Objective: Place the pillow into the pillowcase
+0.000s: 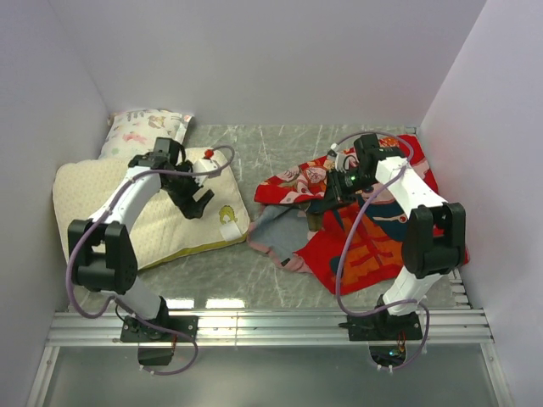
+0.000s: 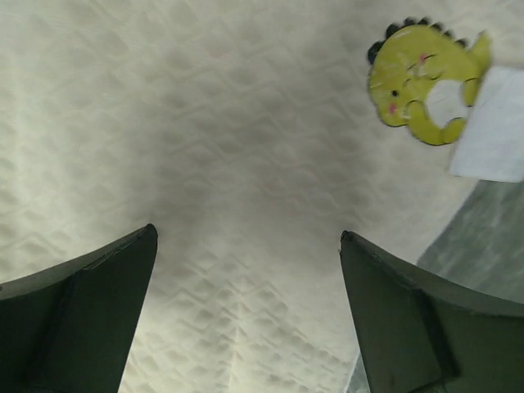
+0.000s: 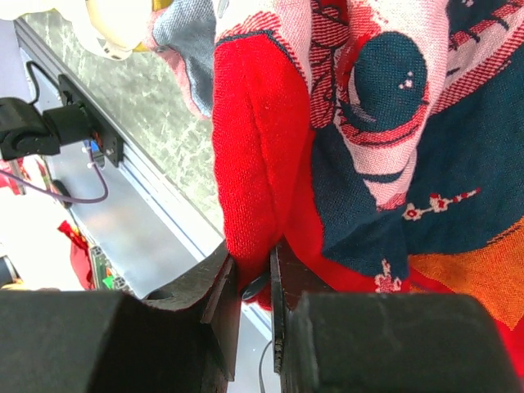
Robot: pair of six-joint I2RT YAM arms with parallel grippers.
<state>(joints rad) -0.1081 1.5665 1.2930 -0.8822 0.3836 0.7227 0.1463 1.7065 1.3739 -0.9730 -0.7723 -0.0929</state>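
Observation:
The cream quilted pillow [image 1: 93, 199] lies at the left of the table, its yellow dinosaur logo [image 2: 419, 82] and white tag [image 2: 494, 127] near its right corner. My left gripper [image 1: 197, 202] hovers open just above the pillow's right part, its dark fingers [image 2: 82, 319] spread wide over the quilting [image 2: 246, 205] with nothing between them. The red pillowcase [image 1: 373, 229] lies crumpled at the right, a pink-grey flap turned out toward the middle. My right gripper [image 1: 327, 203] is shut on a red fold of the pillowcase [image 3: 254, 188] and holds it lifted.
A white pillow with pastel animal print [image 1: 144, 131] leans in the back left corner behind the cream one. Walls close in the back and both sides. An aluminium rail [image 1: 271, 322] with both arm bases runs along the near edge.

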